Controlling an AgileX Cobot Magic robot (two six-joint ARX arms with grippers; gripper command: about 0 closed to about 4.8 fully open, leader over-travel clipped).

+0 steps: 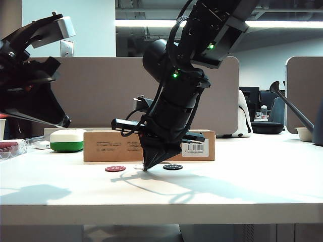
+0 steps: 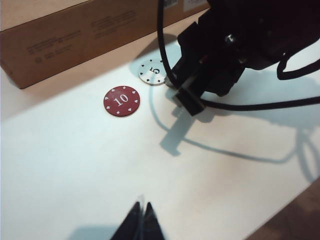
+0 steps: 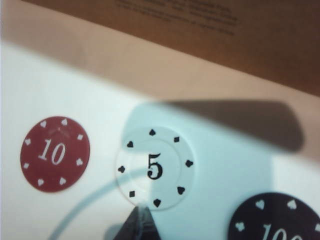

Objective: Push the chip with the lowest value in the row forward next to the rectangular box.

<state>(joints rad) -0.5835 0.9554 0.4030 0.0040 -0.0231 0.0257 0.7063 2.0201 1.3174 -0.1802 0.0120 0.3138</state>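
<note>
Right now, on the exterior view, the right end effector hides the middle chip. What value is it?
Observer: Right wrist view shows a white chip marked 5, between the red 10 chip and black 100 chip.
Operator: Where are the tips?
Observer: The right end effector, shut, is at that chip's edge away from the rectangular box.
Operator: Reached the box?
Observer: No; left wrist view shows bare table between. The left end effector, shut, hangs back from the row.
</note>
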